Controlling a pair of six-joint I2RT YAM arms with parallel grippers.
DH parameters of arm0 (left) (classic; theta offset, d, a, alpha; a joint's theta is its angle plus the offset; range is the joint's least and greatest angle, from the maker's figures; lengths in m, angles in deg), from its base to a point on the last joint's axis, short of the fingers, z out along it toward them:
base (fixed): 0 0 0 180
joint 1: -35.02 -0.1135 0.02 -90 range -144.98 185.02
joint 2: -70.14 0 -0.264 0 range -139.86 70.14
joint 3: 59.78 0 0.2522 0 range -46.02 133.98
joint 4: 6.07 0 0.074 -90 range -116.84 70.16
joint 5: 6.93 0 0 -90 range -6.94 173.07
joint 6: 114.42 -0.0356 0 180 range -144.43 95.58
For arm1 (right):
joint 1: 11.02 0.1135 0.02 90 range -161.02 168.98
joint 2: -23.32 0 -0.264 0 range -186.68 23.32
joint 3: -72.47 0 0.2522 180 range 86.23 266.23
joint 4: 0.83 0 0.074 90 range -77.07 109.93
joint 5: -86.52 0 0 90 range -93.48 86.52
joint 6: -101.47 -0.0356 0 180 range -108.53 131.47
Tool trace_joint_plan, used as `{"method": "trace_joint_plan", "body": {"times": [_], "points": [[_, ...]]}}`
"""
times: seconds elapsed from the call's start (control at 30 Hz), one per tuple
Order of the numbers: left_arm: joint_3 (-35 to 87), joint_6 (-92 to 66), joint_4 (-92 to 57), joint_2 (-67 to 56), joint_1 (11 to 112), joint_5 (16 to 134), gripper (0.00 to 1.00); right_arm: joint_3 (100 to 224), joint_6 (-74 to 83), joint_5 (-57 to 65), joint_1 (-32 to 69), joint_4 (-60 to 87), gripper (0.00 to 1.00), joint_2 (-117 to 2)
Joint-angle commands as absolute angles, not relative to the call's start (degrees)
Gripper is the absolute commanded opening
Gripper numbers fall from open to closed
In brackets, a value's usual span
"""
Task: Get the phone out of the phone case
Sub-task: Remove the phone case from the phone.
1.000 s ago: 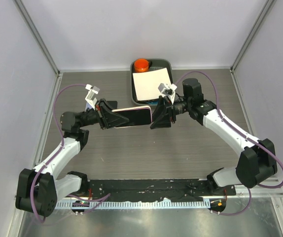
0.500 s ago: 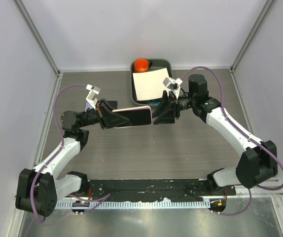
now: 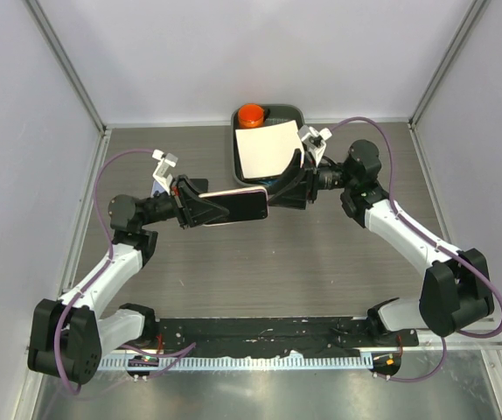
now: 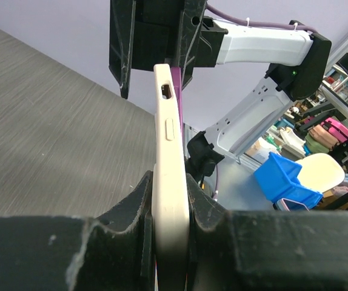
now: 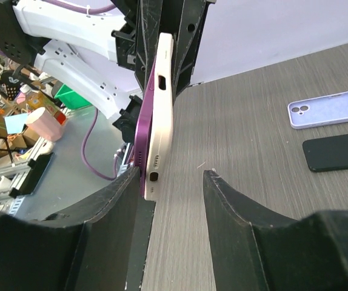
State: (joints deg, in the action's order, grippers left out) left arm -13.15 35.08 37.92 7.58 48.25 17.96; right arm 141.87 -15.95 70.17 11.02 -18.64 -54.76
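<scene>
Both ends of a cream phone case (image 3: 238,206), purple phone (image 5: 142,130) inside it, taken up above the middle of the table (image 3: 260,262). At 9 o'clock, pinched tight by the left gripper (image 3: 197,210); at 3 o'clock, straddled by the right gripper (image 3: 282,194), jaws partly apart, one finger (image 5: 110,200) close against the phone side, a clear gap before the other. Farther off at 12 o'clock, a dark tray (image 3: 234,149) with a white sheet (image 3: 264,150) and an orange object (image 3: 251,115).
</scene>
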Motion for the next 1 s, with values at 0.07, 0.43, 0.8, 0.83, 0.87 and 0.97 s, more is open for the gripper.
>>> {"method": "trace_joint_plan", "body": {"times": [0.07,0.43,0.8,0.83,0.87,0.97], "points": [[-12.9,34.1,40.1,8.7,48.0,19.6,0.0,142.4,-20.2,67.7,11.0,-26.1,0.51,-54.2],[-12.4,35.8,41.2,8.7,47.9,20.4,0.0,141.6,-14.2,66.7,10.9,-21.2,0.52,-53.9],[-12.9,37.0,43.3,9.0,47.9,20.7,0.0,141.9,-12.4,66.2,11.0,-18.5,0.52,-55.1],[-12.8,37.2,43.4,9.0,47.9,20.7,0.0,141.8,-12.1,66.1,11.0,-18.4,0.52,-55.1],[-12.9,37.3,43.7,9.0,47.9,20.7,0.0,141.9,-11.7,66.1,11.0,-17.9,0.52,-55.1],[-13.0,37.5,43.9,9.1,47.8,20.7,0.0,142.0,-10.5,66.0,11.1,-16.3,0.53,-55.2]]}}
